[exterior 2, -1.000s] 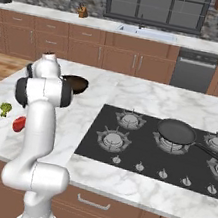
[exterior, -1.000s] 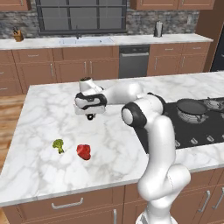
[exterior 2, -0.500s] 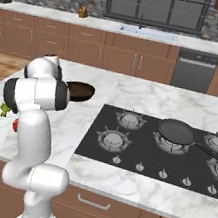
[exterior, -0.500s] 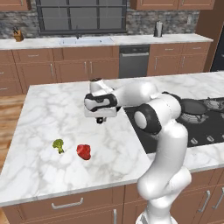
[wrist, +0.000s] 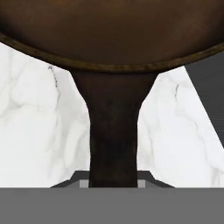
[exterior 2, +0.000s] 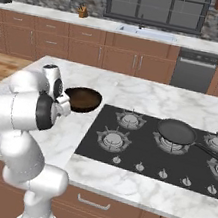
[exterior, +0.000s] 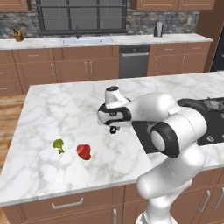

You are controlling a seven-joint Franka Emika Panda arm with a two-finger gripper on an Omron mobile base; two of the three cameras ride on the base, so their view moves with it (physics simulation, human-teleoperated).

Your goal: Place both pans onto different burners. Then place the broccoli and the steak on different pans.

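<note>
My gripper [wrist: 112,183] is shut on the handle [wrist: 113,131] of the rust-brown pan [exterior 2: 84,99]. I hold the pan level above the marble counter, just left of the black cooktop [exterior 2: 138,154]. In the left base view the gripper [exterior: 113,129] hangs over the counter and my arm hides the pan. The near-black pan [exterior 2: 176,130] sits on the centre burner. The front-left burner [exterior 2: 111,139] and the rear-left burner [exterior 2: 129,119] are bare. On the counter to the left, the broccoli [exterior: 58,145] lies beside the red steak [exterior: 83,151].
Small knobs [exterior 2: 140,167] line the cooktop's front edge. The marble island [exterior: 52,113] stretches left of the cooktop. A back counter with a sink [exterior: 85,40] runs along the far wall.
My arm has carried the rust-brown pan to the right across the counter, towards the cooktop's left edge. The broccoli, the steak and the near-black pan have stayed put.
</note>
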